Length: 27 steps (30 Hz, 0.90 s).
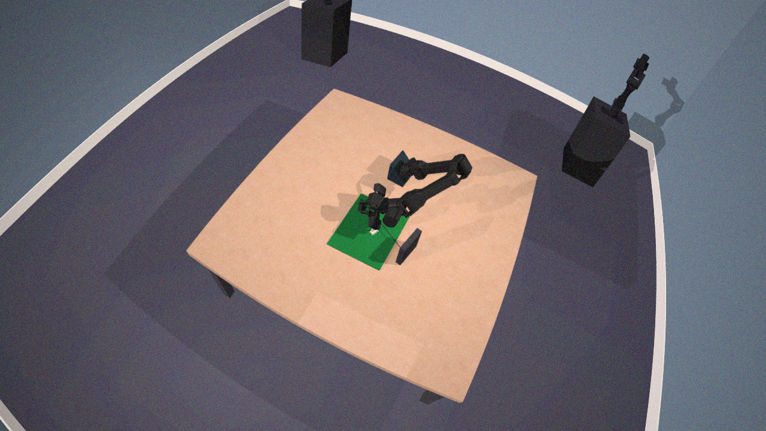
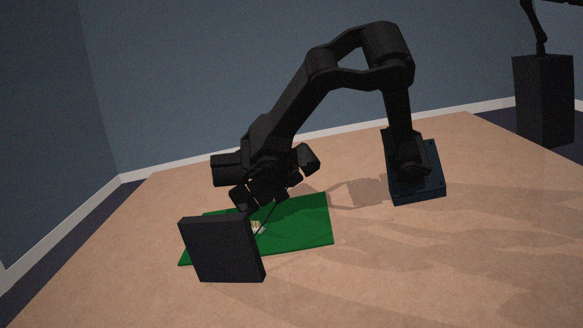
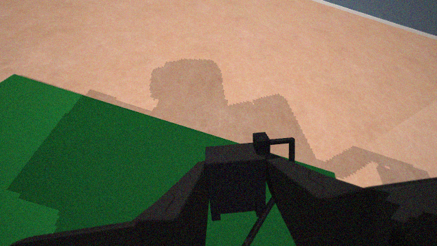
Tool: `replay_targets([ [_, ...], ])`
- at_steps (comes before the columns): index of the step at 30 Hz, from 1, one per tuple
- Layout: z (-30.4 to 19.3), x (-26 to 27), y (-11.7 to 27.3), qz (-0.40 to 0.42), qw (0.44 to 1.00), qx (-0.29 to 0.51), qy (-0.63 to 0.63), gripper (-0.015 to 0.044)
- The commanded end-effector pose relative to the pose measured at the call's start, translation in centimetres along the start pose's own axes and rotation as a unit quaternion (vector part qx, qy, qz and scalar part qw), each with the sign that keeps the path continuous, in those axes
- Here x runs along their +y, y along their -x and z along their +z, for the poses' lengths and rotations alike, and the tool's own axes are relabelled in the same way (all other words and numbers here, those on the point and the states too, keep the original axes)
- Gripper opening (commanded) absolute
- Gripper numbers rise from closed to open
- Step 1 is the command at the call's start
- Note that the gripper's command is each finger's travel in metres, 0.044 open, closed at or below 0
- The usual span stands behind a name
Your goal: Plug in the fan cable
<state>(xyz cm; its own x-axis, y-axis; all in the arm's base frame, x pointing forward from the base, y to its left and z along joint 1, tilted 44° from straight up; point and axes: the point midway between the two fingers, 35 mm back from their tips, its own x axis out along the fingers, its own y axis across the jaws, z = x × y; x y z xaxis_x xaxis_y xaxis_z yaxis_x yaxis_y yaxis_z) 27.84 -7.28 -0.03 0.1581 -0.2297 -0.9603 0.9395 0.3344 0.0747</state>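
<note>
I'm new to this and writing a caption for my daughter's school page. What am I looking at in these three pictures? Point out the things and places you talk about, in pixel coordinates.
One robot arm (image 1: 436, 188) (image 2: 303, 91) stands on a table (image 1: 300, 176) (image 2: 407, 261) (image 3: 102, 37). The first picture looks down from above, the second from beside the table, the third from the arm's wrist. On the table lies a green board (image 1: 347, 246) (image 2: 297, 232) (image 3: 113, 154) with a small white pin header (image 1: 373, 231) (image 2: 255, 228); a dark square fan (image 1: 409, 246) (image 2: 222, 248) stands at the board's edge. The hand (image 3: 233, 164) grips a black plug (image 3: 235, 188), whose thin cable (image 1: 391, 236) (image 2: 268, 215) (image 3: 261, 219) runs to the fan.
</note>
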Motion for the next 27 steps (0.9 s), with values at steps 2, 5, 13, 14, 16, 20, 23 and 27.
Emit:
replay_targets([
  [2,0.0,-0.5,0.1,0.001,0.999,-0.045,-0.016,0.0000],
  [5,0.0,-0.4,0.4,0.009,0.997,-0.068,-0.025,0.0000],
  [13,0.0,-0.2,1.1,0.035,0.990,-0.125,-0.051,0.0000],
  [14,0.0,-0.2,1.2,0.039,0.989,-0.132,-0.054,0.0000],
  [16,0.0,-0.1,1.5,0.047,0.986,-0.145,-0.062,0.0000],
  [20,-0.1,-0.1,1.9,0.064,0.980,-0.171,-0.077,0.0000],
  [23,-0.1,-0.1,2.3,0.077,0.975,-0.190,-0.089,0.0000],
  [27,-0.2,0.0,2.8,0.097,0.966,-0.213,-0.106,0.0000],
])
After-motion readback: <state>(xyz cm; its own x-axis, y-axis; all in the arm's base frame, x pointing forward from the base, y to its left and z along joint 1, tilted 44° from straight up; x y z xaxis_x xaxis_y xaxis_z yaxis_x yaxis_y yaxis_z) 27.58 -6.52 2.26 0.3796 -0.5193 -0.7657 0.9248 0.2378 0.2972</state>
